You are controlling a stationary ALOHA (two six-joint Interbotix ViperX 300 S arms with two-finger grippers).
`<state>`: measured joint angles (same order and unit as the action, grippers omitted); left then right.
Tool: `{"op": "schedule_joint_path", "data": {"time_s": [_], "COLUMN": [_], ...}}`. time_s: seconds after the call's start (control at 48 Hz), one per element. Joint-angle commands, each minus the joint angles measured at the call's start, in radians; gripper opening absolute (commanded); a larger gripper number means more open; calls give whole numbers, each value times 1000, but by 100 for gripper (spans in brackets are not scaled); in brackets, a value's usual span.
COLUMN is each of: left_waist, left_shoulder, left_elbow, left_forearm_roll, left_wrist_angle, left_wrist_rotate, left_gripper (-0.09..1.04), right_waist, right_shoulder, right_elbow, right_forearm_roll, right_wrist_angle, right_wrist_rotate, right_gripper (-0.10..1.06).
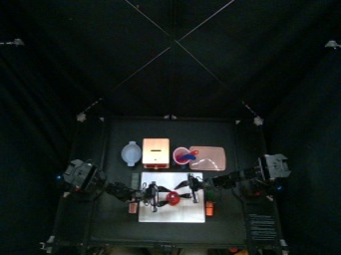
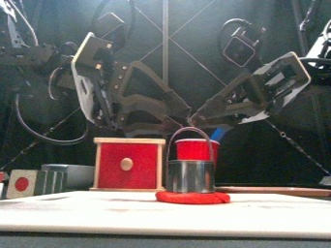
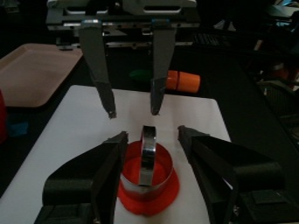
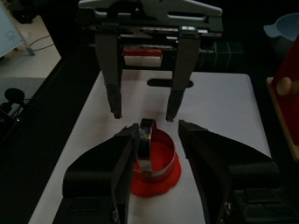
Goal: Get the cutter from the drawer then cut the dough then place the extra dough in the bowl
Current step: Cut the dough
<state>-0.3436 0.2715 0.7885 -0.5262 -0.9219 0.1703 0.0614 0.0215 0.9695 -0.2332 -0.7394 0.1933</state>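
In the left wrist view, the left gripper is spread wide. Its jaws flank the cutter at lower centre, with a gap on each side, and hold nothing. The cutter stands on the red dough, which lies on the white cutting board. From the upper middle the right gripper faces it, equally wide and empty.

The right wrist view mirrors this. The cutter sits between that gripper's own spread jaws at lower centre, untouched, with dough showing around its base.

In the front view, the cutter stands upright at lower centre, with its flat metal handle arched above it. A rim of dough pokes out all round under it. This view does not show whether the cutter has gone through to the board.

In the top view, both arms meet over the board at lower centre. The bowl lies above and to the left of it, beside the wooden box.

The step in hand looks to be the cut itself. To do it well, one gripper should probably narrow onto the handle or rim, centred. It should then press straight down and keep the cutter level, so the ring severs all round. A tilted push would likely leave one side uncut and drag the dough. The other gripper is best kept clear until the outer scrap is lifted for the bowl.
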Motion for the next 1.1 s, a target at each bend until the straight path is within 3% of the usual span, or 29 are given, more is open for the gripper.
{"op": "schedule_joint_path", "data": {"time_s": [0.021,0.333,0.5,1.104], "left_waist": [11,31,37,46], "left_shoulder": [-11,17,31,37], "left_elbow": [-5,-5,-20,-8], "left_forearm_roll": [0,3,23,83], "left_wrist_angle": [-5,12,29,41], "left_wrist_rotate": [2,3,3,6], "left_gripper": [87,87,86,86], "right_waist": [-2,3,31,112], "right_shoulder": [-35,8,29,137], "right_elbow": [-5,-6,-12,-34], "right_forearm_roll": [0,28,43,245], "right_wrist_angle": [-2,-3,-6,-57], "right_wrist_rotate": [-2,3,14,-8], "right_gripper": [79,79,79,79]}}
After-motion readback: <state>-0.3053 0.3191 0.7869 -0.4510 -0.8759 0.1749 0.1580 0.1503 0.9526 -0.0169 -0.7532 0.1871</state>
